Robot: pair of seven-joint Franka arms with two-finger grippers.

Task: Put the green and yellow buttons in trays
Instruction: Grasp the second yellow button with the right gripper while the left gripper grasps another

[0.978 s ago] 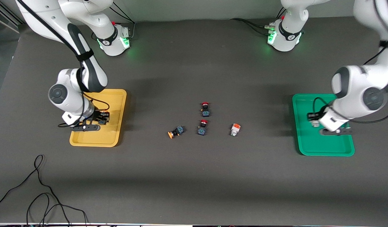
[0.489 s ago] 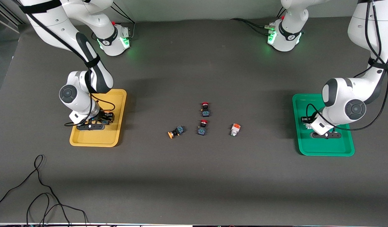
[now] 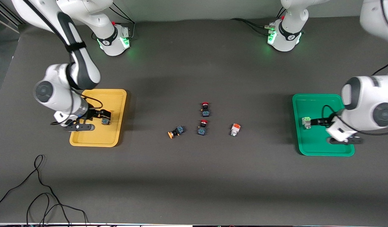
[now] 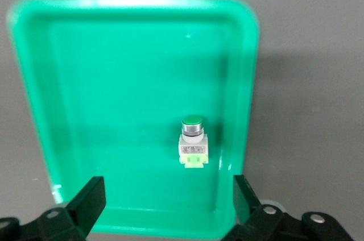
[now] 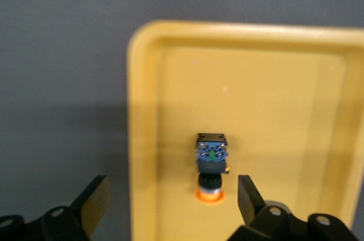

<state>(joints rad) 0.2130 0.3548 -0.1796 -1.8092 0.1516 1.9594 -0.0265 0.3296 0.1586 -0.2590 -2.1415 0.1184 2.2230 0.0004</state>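
The left gripper [image 4: 165, 218] is held spread above the green tray [image 4: 85, 70], its green button [image 4: 192, 141] lying released between the jaws. The right gripper [image 5: 170, 215] is held spread likewise above the yellow tray [image 5: 273, 82], where a yellow button [image 5: 211, 164] seems to lie free.

Two red-capped buttons [image 3: 205, 109] [image 3: 202, 127] sit mid-table, one nearer the front camera; a black cable [image 3: 39, 192] loops along the table's near edge.

On the table [image 3: 194, 176]: 2 trays, yellow [image 3: 116, 94] and green [image 3: 299, 101]; 6 buttons: 2 yellow-capped [image 3: 105, 121] [image 3: 175, 132], 2 red-capped [image 3: 205, 109] [image 3: 202, 127], 2 whitish [image 3: 306, 122] [image 3: 234, 129].
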